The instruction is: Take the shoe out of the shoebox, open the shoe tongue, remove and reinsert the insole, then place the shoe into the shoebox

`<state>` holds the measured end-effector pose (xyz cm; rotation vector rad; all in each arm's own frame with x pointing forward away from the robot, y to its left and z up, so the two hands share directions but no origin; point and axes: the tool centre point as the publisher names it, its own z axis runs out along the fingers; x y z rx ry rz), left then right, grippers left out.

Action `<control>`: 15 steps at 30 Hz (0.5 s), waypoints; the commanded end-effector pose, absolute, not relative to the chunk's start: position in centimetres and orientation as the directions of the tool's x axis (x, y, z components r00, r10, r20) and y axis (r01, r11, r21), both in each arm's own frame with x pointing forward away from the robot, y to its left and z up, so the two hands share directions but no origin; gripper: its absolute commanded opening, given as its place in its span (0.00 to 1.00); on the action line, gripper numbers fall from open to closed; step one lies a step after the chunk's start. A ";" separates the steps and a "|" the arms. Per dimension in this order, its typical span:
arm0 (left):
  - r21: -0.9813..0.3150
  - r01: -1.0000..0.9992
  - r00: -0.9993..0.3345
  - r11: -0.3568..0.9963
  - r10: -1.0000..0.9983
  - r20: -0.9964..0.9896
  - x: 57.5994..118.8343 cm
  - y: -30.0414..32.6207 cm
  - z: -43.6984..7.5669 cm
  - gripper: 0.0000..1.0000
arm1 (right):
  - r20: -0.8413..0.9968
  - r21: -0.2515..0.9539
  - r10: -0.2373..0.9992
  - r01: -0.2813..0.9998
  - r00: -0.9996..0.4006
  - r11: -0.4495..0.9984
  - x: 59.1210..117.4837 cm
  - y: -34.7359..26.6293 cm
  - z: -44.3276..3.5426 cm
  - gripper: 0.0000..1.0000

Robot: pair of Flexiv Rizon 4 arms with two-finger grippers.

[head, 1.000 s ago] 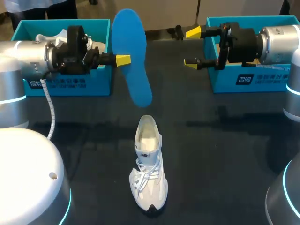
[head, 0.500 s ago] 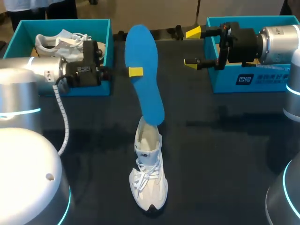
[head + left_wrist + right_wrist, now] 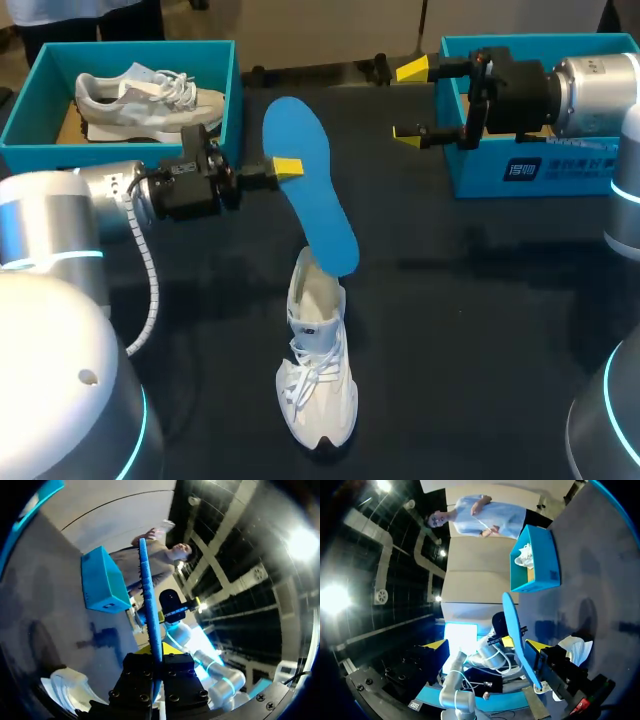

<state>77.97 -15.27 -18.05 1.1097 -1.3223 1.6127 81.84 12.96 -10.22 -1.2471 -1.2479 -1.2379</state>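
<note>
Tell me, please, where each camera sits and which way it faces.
Head view: fixed above and behind, looking down on the table; left arm and right arm show.
Left wrist view: on the left wrist, looking along its jaws, shut on the insole.
Right wrist view: on the right wrist, facing the shoebox; its open jaws show.
All three share the insole and shoe.

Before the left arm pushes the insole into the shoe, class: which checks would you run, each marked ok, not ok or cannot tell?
1. Left end effector shut on the insole: ok.
2. Insole's lower end over the shoe opening: ok.
3. Insole's tip already inside the shoe: cannot tell.
4. Shoe upright on its sole: ok.
5. Shoe held steady by the right end effector: not ok; it is open, away from the shoe.
</note>
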 end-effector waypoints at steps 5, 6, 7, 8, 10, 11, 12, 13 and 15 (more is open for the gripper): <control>-0.316 -0.932 -0.322 -0.179 0.007 0.947 78.8 -16.0 -18.5 0.00 | 0.994 0.042 0.105 0.999 -0.040 -0.011 82.0 12.6 -10.2 1.00; -0.298 -0.939 -0.304 -0.173 0.010 0.953 78.8 -16.1 -18.6 0.00 | 0.990 0.031 0.139 0.999 -0.029 -0.011 82.1 12.5 -10.0 1.00; -0.286 -0.943 -0.292 -0.171 0.012 0.956 78.9 -16.3 -18.7 0.00 | 0.985 0.049 0.166 0.999 -0.048 -0.001 82.1 12.4 -9.8 1.00; -0.280 -0.945 -0.285 -0.172 0.007 0.958 79.1 -16.4 -18.8 0.00 | 0.980 0.061 0.189 0.998 -0.061 0.009 82.0 12.3 -9.6 1.00; -0.269 -0.948 -0.273 -0.169 -0.005 0.962 79.2 -16.7 -19.0 0.00 | 0.964 0.056 0.260 0.998 -0.059 0.019 82.0 12.2 -9.1 1.00; -0.264 -0.950 -0.267 -0.165 -0.005 0.964 79.3 -16.9 -19.1 0.00 | 0.952 0.066 0.298 0.998 -0.069 0.022 82.0 12.1 -8.8 1.00; -0.260 -0.952 -0.263 -0.162 -0.003 0.965 79.3 -17.0 -19.2 0.00 | 0.936 0.067 0.344 0.998 -0.069 0.018 81.9 12.0 -8.4 1.00; -0.258 -0.952 -0.261 -0.163 -0.006 0.965 79.3 -17.1 -19.2 0.00 | 0.923 0.073 0.377 0.997 -0.077 0.025 81.8 11.9 -8.1 1.00; -0.248 -0.956 -0.250 -0.159 -0.004 0.968 79.4 -17.4 -19.2 0.00 | 0.891 0.093 0.444 0.995 -0.100 0.039 81.7 11.8 -7.4 1.00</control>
